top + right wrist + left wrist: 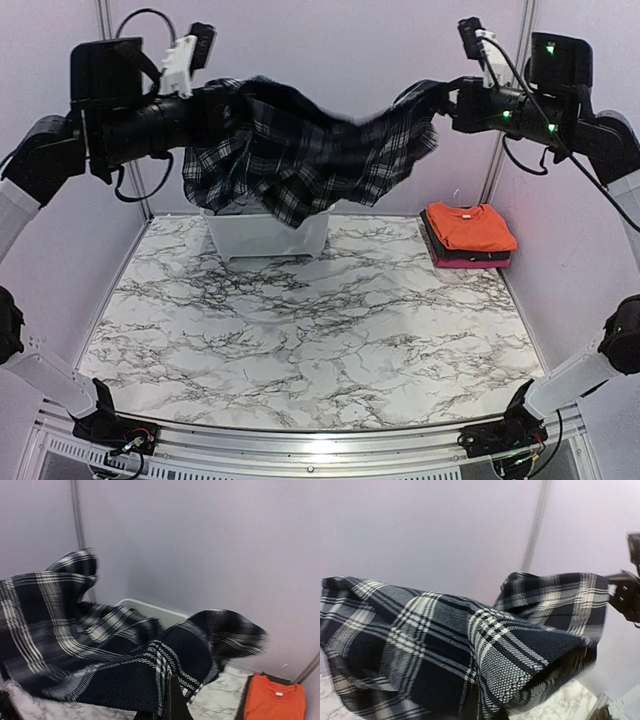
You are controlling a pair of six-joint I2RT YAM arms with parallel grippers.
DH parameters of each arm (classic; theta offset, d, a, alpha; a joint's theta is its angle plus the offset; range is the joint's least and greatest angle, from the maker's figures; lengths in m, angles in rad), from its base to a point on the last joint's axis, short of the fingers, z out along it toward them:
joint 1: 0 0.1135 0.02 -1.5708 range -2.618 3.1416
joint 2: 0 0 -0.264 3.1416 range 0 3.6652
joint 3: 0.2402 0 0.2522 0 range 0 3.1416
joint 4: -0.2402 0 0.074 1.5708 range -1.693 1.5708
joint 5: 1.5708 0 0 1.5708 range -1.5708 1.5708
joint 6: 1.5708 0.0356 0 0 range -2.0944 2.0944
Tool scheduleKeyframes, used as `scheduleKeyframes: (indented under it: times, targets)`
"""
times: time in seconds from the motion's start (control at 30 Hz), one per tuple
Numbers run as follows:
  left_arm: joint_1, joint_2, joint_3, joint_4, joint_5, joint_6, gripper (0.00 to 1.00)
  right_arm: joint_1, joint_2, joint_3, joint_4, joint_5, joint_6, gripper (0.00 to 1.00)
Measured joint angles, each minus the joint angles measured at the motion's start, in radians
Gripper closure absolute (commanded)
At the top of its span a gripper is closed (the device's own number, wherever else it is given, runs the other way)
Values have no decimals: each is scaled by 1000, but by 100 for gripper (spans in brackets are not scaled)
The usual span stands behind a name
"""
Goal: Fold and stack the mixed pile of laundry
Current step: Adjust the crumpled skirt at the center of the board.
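A black-and-white plaid skirt hangs stretched in the air between both arms, high above the back of the table. My left gripper is shut on its left end, with the fingers buried in the cloth. My right gripper is shut on the right end. In the left wrist view the skirt fills the lower frame and hides the jaws. In the right wrist view the skirt is pinched between the two dark fingers. A folded orange T-shirt tops a small stack at the back right.
A white plastic tub stands at the back of the marble table directly under the hanging skirt; its rim shows behind the cloth. Under the orange T-shirt lie a dark piece and a pink one. Walls close in on three sides.
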Motion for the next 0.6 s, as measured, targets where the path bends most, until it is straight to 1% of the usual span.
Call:
scheduleKeyframes:
  times: [0.1, 0.17, 0.2, 0.27, 0.33, 0.4, 0.6]
  targets:
    - [-68, 59, 17, 5, 122, 28, 100, 72, 22, -8, -2, -81, 27, 100]
    - [-94, 80, -31, -2, 148, 30, 100, 97, 68, -8, -12, -102, 27, 100]
    - [-87, 79, -60, -13, 146, 29, 100, 89, 85, -10, -25, -102, 27, 100]
    - [-38, 64, -98, -35, 112, 26, 100, 42, 100, -19, -51, -86, 27, 100]
    - [15, 44, -108, -62, 56, 27, 100, -11, 99, -24, -85, -49, 19, 100]
    - [45, 20, -108, -70, 22, 31, 100, -42, 92, -24, -98, -8, 14, 100]
    - [34, -52, -103, -69, -6, 49, 100, -35, 77, 15, -112, -3, -9, 100]
